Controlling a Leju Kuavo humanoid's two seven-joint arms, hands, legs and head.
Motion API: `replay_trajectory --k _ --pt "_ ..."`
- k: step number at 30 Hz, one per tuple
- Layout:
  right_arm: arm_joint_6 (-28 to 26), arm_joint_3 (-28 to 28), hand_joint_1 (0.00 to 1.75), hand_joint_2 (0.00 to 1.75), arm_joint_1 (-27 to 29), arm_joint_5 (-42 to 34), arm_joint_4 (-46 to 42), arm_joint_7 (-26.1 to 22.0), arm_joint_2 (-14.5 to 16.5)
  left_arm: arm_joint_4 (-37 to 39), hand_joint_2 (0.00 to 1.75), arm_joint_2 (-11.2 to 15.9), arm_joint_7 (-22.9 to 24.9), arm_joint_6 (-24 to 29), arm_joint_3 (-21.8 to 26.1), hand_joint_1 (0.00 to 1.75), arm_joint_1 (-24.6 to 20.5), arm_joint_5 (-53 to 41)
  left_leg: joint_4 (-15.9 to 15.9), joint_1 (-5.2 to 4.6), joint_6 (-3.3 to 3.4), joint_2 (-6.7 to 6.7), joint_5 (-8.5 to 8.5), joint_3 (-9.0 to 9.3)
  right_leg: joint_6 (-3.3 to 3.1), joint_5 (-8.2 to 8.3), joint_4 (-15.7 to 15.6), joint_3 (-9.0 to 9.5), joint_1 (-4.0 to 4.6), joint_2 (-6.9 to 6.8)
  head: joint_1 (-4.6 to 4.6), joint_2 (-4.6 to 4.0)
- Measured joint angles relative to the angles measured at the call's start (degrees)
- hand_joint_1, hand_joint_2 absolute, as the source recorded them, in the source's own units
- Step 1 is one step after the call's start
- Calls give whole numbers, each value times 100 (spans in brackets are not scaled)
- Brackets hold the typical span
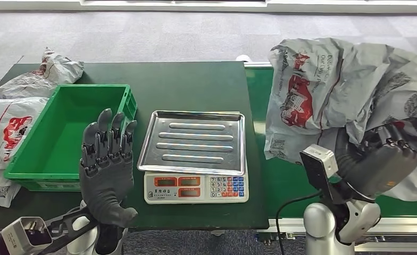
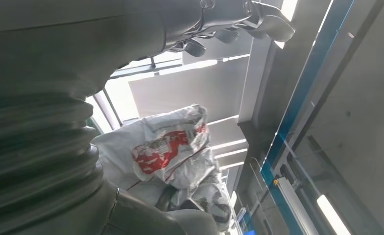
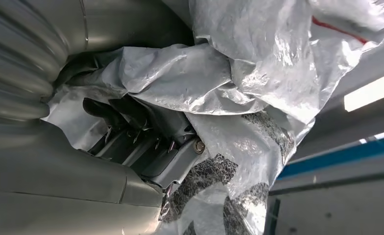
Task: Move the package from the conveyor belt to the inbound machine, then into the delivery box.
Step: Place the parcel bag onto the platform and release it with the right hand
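Gripping the crumpled grey plastic mailer package (image 1: 334, 90) with printed red marks, the right hand (image 1: 379, 159) has its dark fingers (image 3: 131, 122) closed into the folds of the bag, which is raised over the green conveyor belt (image 1: 289, 180) on the right side. The left hand (image 1: 106, 164) is held up with fingers apart and holds nothing, in front of the green plastic crate (image 1: 63, 133) on the dark green counter (image 1: 196, 85). I judge that the first step is in hand: carrying the package toward the white electronic scale with a ribbed steel tray (image 1: 196, 143), which seems to be the inbound machine. The next move calls for travelling left and lowering the bag flat on the tray, and the loose film may hang over the edge.
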Motion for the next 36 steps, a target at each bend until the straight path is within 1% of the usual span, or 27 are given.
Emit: replay_trajectory --k 2,4,6,9,13,16,19,23,30,31,34,35,36 --pt "167 231 175 175 -73 -283 24 -119 8 25 175 0 1 -84 -42 0 -14 18 -2 0 -1 5 -1 -12 -1 0 2 -1 1 2 1 0" --pt "410 622 175 175 -326 -530 310 -199 9 73 175 0 2 -192 -105 0 -36 42 -4 0 -4 17 -3 -16 -3 0 3 -4 1 9 0 0" --pt "525 1097 175 175 -705 -662 845 -220 17 139 175 0 3 -267 -181 0 -65 53 -5 0 -7 29 2 -5 -7 4 5 -10 2 16 -1 0" --pt "539 1715 175 175 -1293 -757 1789 -142 99 228 175 0 4 -287 -279 0 -108 53 -4 2 -11 29 19 -1 -16 14 9 -16 4 14 -1 0" --pt "452 2288 175 175 -1985 -981 3104 87 260 292 175 4 4 -251 -381 0 -171 49 -4 7 -16 24 24 -4 -22 18 11 -19 9 12 -1 0" --pt "323 2515 175 175 -2329 -1175 3899 103 316 298 175 9 4 -205 -404 0 -177 45 -4 7 -17 21 25 -5 -22 18 12 -21 9 12 -2 0" --pt "269 2658 175 175 -2500 -1244 4391 89 344 298 175 11 2 -170 -410 0 -178 41 -4 6 -17 16 24 -9 -22 18 12 -23 8 11 -2 0" --pt "257 2730 175 175 -2615 -1253 4746 88 368 298 175 11 2 -162 -413 0 -179 40 -3 6 -17 14 23 -16 -22 18 12 -29 8 9 -1 0" --pt "249 2779 175 175 -2715 -1297 5021 91 378 298 175 13 2 -158 -415 0 -180 33 -3 6 -17 14 23 -20 -22 18 11 -35 8 9 -1 0" --pt "246 2786 138 175 -2720 -1331 5046 98 378 298 175 13 2 -153 -415 0 -180 25 -3 6 -17 14 23 -20 -22 18 11 -35 8 9 -1 0" --pt "258 2810 7 175 -2748 -1441 5143 196 379 298 175 15 1 -129 -415 0 -183 9 -3 6 -17 14 23 -20 -22 18 11 -36 8 9 -1 0" --pt "295 2817 0 175 -2773 -1464 5197 274 379 298 175 15 1 -114 -415 0 -184 7 -3 6 -17 14 23 -20 -22 18 11 -36 8 9 -1 0" --pt "359 2827 0 175 -2807 -1481 5265 364 380 298 175 15 2 -99 -415 0 -185 3 -3 6 -17 14 23 -20 -23 18 11 -36 8 9 -1 0"
